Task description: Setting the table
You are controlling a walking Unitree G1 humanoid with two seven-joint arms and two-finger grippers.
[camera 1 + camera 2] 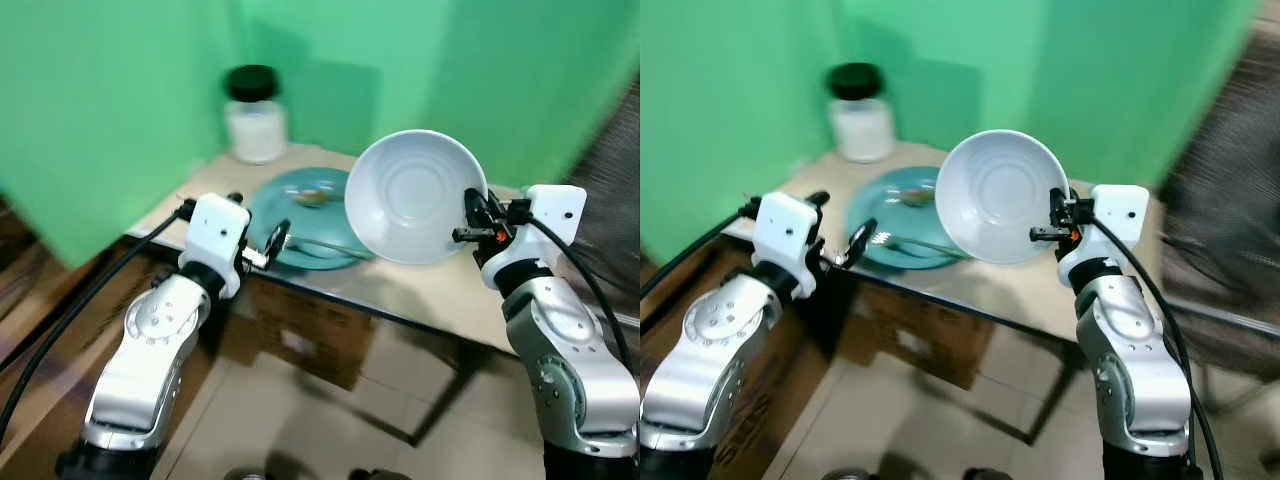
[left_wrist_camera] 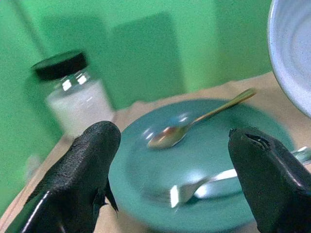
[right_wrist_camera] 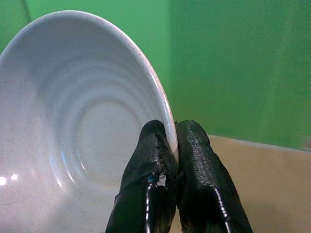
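Observation:
A white bowl (image 1: 415, 195) hangs tilted on its side above the table, its inside facing me. My right gripper (image 1: 474, 222) is shut on the bowl's rim (image 3: 167, 124). A teal plate (image 1: 300, 220) lies flat on the beige table (image 1: 440, 290), carrying a gold spoon (image 2: 194, 124) and a silver fork (image 2: 209, 187). My left gripper (image 1: 272, 240) is open in the air above the plate's near left edge.
A glass jar (image 1: 255, 115) with a black lid stands at the table's far left corner against the green backdrop (image 1: 120, 90). Cardboard boxes (image 1: 310, 335) sit under the table. The table's right half is bare beige surface.

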